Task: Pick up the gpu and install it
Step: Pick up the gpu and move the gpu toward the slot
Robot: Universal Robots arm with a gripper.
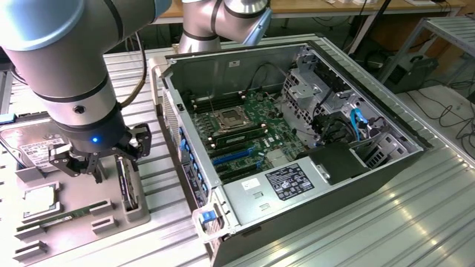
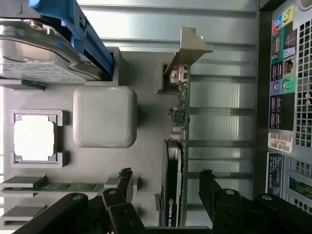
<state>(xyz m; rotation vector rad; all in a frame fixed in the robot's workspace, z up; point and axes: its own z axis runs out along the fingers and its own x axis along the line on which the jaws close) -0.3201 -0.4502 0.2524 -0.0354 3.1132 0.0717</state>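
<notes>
The tool [image 1: 104, 161] hangs low over the grey parts tray [image 1: 111, 222], at about 8 o'clock from the open computer case [image 1: 297, 139] in the exterior view. Its fingers [image 2: 124, 183] stand apart. In the wrist view they sit one on each side of the gpu [image 2: 176, 161], with a gap showing between each finger and the card, so nothing is gripped yet.

The gpu stands on its long edge in a slot of the tray, its silver bracket [image 2: 187, 46] at the end away from the tool. In the exterior view the card is just at 5 o'clock of the tool. The hard drive [image 1: 37, 147], the processor [image 1: 37, 203] and the memory stick [image 1: 63, 216] lie in their own tray seats, from 9 to 7 o'clock of the tool.

I judge the work to be at its very start. The tool is lined up for the grasp, but the card is neither clamped nor lifted. Inside the case, the blue expansion slots [image 1: 233, 156] on the motherboard [image 1: 245, 130] look unfilled. Both the pick-up and the installation remain to be done.
</notes>
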